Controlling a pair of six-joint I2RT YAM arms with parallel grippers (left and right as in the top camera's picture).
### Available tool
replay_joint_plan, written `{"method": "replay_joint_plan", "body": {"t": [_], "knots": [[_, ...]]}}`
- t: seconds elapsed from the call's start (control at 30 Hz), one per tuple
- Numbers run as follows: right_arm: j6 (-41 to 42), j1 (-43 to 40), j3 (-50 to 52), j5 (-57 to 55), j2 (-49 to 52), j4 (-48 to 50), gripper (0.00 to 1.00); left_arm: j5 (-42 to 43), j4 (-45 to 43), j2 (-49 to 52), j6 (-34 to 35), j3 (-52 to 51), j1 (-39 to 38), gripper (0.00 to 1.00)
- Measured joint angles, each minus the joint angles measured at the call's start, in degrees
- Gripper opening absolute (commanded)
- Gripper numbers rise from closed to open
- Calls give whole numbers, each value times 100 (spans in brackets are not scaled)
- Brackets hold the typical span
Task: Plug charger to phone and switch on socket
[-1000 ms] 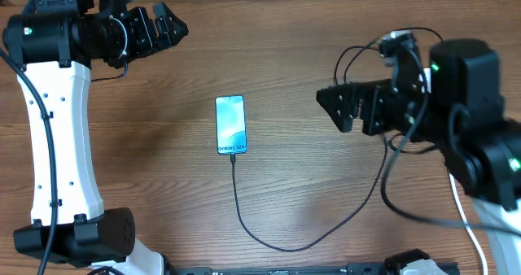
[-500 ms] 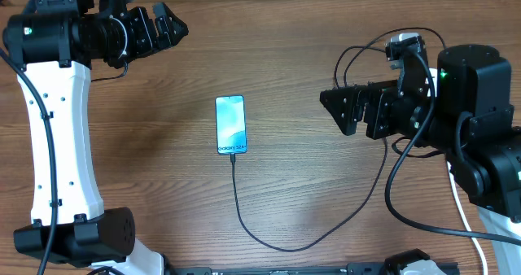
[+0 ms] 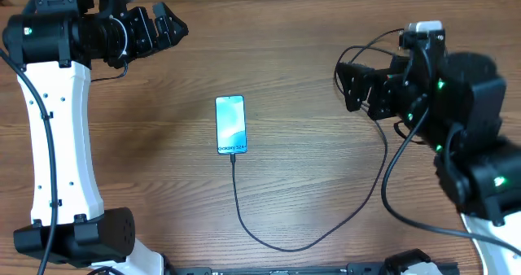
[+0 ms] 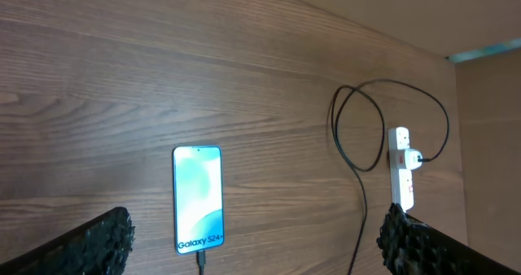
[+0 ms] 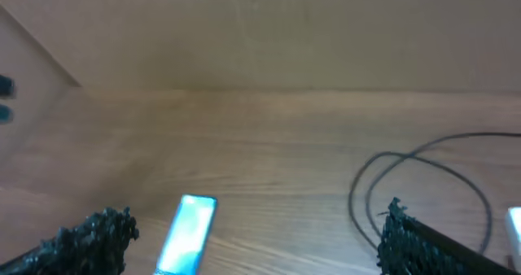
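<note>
The phone [image 3: 230, 124] lies flat mid-table, blue screen up; it also shows in the left wrist view [image 4: 198, 197] and the right wrist view [image 5: 188, 233]. The charger's thin black cable [image 3: 269, 241] runs from the phone's bottom edge, curves right and loops [image 4: 358, 124] up to the socket. The charger's connector tip sits in the phone's port [image 4: 200, 261]. The socket, a white power strip [image 4: 400, 168], lies at the far right with a plug head in it; overhead it is hidden behind my right arm. My left gripper [image 3: 167, 27] is open and empty at the top left. My right gripper [image 3: 352, 84] is open and empty, raised left of the socket.
A thick white cord [image 3: 466, 218] runs down the right edge under my right arm. The table's back edge meets a tan wall [image 5: 260, 31]. The left arm's white base column [image 3: 57, 153] stands at the left side.
My right arm has risen and swung toward the back right, closer to the socket. The left arm, phone and cable have not moved.
</note>
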State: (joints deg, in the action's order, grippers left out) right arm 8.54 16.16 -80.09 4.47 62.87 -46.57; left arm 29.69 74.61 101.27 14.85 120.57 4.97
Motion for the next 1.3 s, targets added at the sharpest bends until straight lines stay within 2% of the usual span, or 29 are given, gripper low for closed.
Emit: {"method": "replay_joint_plan", "body": {"t": [0.4,0.77,1.0,1.3], "knots": [[-490,-549,3399,-199,-2385,2457,100,0,2,0,4,0,0,100],[-538,-909,6262,33,-4682,3541,100,0,0,0,4,0,0,100],[-542,-979,7217,201,-5606,3847,100,0,2,0,4,0,0,100],[-551,-979,7860,278,-6166,4177,100,0,2,0,4,0,0,100]]}}
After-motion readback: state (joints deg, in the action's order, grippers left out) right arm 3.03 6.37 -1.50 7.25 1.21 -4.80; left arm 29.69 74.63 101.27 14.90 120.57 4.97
